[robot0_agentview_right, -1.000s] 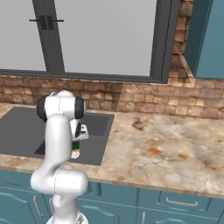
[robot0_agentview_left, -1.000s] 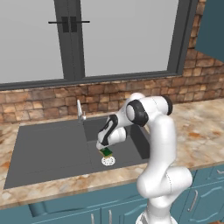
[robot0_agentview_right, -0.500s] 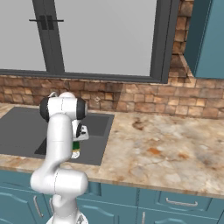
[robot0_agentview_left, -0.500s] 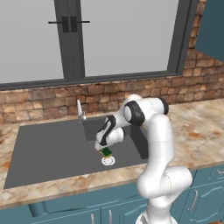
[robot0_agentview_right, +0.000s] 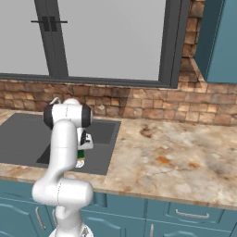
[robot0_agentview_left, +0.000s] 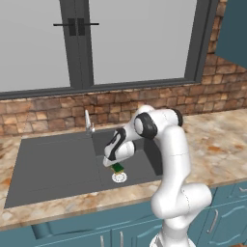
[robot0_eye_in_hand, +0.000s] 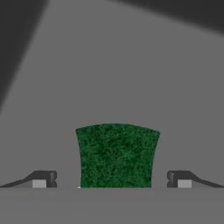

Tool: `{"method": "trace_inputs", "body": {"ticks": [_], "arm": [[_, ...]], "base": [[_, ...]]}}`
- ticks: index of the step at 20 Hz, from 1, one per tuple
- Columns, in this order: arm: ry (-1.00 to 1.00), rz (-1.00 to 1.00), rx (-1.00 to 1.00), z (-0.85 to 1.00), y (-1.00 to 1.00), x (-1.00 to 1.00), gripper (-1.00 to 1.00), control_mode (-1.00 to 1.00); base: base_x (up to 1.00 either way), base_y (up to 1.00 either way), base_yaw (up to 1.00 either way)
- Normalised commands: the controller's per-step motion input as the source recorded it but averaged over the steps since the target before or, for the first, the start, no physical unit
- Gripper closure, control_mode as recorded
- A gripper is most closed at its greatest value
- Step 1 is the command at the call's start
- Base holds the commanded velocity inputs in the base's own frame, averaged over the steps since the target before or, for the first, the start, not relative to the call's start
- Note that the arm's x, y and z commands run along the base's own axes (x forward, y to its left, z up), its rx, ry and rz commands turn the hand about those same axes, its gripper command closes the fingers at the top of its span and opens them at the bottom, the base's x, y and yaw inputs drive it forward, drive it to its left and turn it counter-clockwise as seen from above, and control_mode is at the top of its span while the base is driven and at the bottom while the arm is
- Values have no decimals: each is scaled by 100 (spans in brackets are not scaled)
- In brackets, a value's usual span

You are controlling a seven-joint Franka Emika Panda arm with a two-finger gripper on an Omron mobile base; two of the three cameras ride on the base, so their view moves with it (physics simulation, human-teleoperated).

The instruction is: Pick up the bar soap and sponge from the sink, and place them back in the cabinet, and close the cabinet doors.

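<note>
At the left of the left base view the sink point(robot0_agentview_left: 53, 164) spreads out as a flat dark grey drainboard, a dry ledge that leaves the deeper basin to the right to catch whatever is dropped in. The silver faucet point(robot0_agentview_left: 88, 122) stands at the back rim between the two, where its spout can reach over the basin. Just right of it the arm bends down into the basin so that the gripper point(robot0_agentview_left: 116, 165) hangs directly above the sponge point(robot0_agentview_left: 117, 168), which lies flat on the basin floor beside the white drain point(robot0_agentview_left: 119, 177), green face up. In the hand view that green face point(robot0_eye_in_hand: 117, 155) sits squarely between the two fingertips point(robot0_eye_in_hand: 43, 179), with bare sink floor on either side of it: the jaws stand spread wide and hold nothing, lined up, I judge, to straddle the block before closing. The bar soap cannot be made out. Further right lies the marbled counter point(robot0_agentview_right: 176, 157), and the teal cabinet point(robot0_agentview_right: 220, 39) hangs at the upper right.
</note>
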Motion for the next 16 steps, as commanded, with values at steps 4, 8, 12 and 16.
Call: {"method": "trace_inputs", "body": {"ticks": [4, 8, 12, 16], "arm": [[2, 0, 0, -17, 1, 11, -100, -100], [2, 0, 0, -14, 0, 12, -100, -100], [3, 0, 0, -13, 1, 8, -100, -100], [3, 0, 0, -15, 1, 1, -100, -100]], "base": [[0, 0, 0], [0, 0, 0], [0, 0, 0], [0, 0, 0]]}}
